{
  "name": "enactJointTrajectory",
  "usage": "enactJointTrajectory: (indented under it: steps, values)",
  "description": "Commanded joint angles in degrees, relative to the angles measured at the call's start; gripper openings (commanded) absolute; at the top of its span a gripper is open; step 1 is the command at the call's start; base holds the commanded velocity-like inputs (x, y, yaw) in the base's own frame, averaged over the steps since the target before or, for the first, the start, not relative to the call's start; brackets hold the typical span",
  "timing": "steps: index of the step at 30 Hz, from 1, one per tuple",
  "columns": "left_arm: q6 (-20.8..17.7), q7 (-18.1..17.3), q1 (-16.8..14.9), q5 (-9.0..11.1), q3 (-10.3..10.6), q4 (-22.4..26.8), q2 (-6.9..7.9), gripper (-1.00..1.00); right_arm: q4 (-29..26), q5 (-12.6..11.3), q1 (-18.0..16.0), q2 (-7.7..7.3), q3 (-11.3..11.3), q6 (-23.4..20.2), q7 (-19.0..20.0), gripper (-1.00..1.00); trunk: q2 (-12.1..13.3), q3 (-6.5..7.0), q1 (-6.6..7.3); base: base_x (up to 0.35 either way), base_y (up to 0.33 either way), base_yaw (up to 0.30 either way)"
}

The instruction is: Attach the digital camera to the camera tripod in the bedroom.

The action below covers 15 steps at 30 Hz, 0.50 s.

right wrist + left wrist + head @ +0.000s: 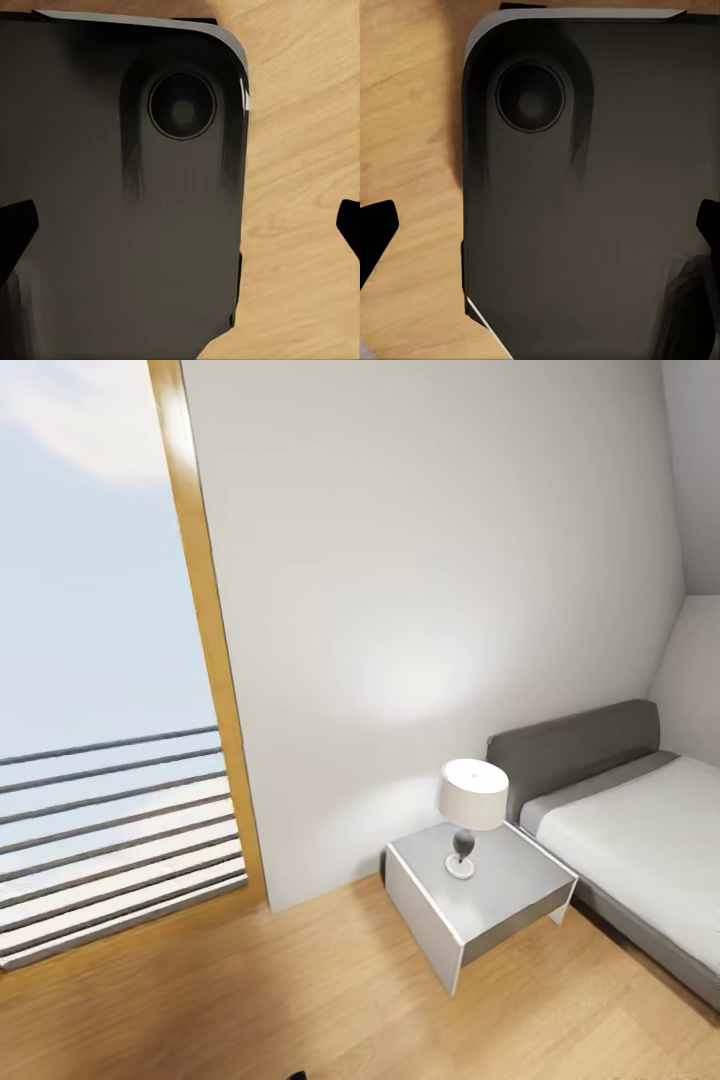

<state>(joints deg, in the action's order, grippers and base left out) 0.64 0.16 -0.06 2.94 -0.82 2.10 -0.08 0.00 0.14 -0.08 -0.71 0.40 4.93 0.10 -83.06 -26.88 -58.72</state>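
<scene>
Nearest, in the left wrist view, the left gripper is seen with its two dark fingertips spread wide at the edges of the picture, nothing held between them; beneath it lie the robot's dark base and the light wood floor. The right gripper is likewise spread wide and empty over the same base. Further off, in the head view, a white nightstand carrying a table lamp is found beside the grey bed, with a wood-framed window to the left. The digital camera and the camera tripod are not shown from here, so their place cannot be told. It may be judged that the camera will be light, rigid and somewhat smooth, best taken across its body clear of the lens, while the tripod is likely top-heavy and easily tipped.
</scene>
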Motion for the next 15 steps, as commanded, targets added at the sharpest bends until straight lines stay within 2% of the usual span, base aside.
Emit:
enactJointTrajectory:
  steps: [1,15]
  values:
    - [0.1,0.0,0.0,0.3,-0.1,0.0,-0.01,1.0,0.0,0.0,0.0,-0.02,0.0,0.2,0.0,1.0,0.0,-0.04,-0.01,0.092,0.088,-0.241]
    - [0.1,0.0,0.0,0.3,0.0,0.0,0.0,1.0,0.0,0.0,0.0,-0.16,0.0,0.2,0.0,1.0,0.0,-0.04,-0.01,0.022,0.021,-0.242]
